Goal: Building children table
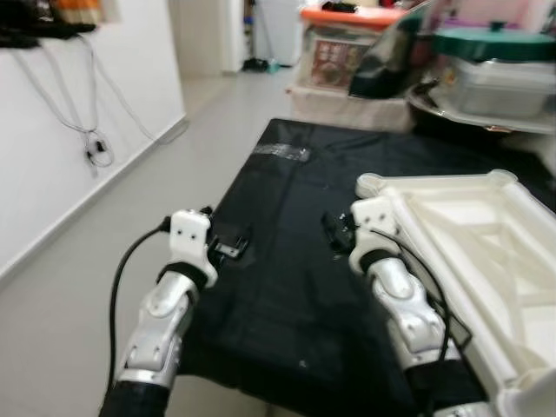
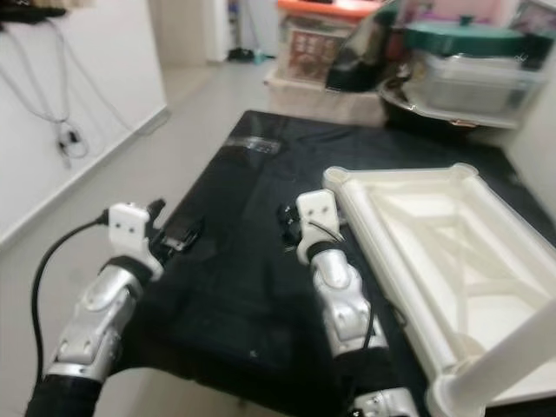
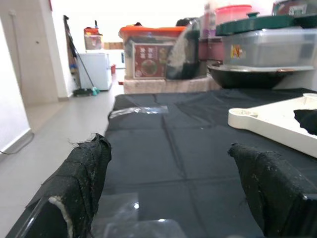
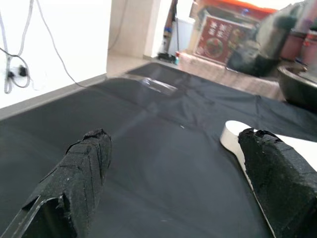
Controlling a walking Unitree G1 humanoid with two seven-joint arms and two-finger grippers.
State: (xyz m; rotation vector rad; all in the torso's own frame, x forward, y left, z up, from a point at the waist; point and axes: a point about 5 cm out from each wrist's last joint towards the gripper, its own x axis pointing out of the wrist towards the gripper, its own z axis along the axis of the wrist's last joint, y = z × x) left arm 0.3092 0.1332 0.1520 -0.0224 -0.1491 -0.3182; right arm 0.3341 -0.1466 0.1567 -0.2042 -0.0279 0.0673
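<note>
A white plastic children's table top [image 1: 469,252] lies upside down, its ribbed underside facing up, on a table [image 1: 278,287] covered with a black cloth; it sits toward the right part of that cloth, with one rounded corner socket [image 1: 372,184] pointing toward the cloth's middle. A white leg [image 2: 504,360] stands out from the near corner of the table top. The right tool [image 4: 178,183] hovers low over the black cloth just beside the table top's left rail, its two black padded fingers [image 4: 74,178] spread wide with nothing between them; in the right wrist view one finger lies close to the table top's rounded corner. The left tool [image 3: 173,193] hangs over the cloth's left edge, well apart from the table top, its fingers [image 3: 81,178] also spread wide and empty. A strip of clear tape [image 1: 280,154] shines on the cloth, farther away than the table top's corner. Beyond the table top, at the far end of the cloth, stand storage boxes: one with an orange lid [image 1: 347,43] and a clear one with a green lid [image 1: 495,65] above a dark bowl [image 3: 252,77]. Left of the table top, past the grey floor [image 1: 130,226], cables [image 1: 82,113] hang down a white wall.
</note>
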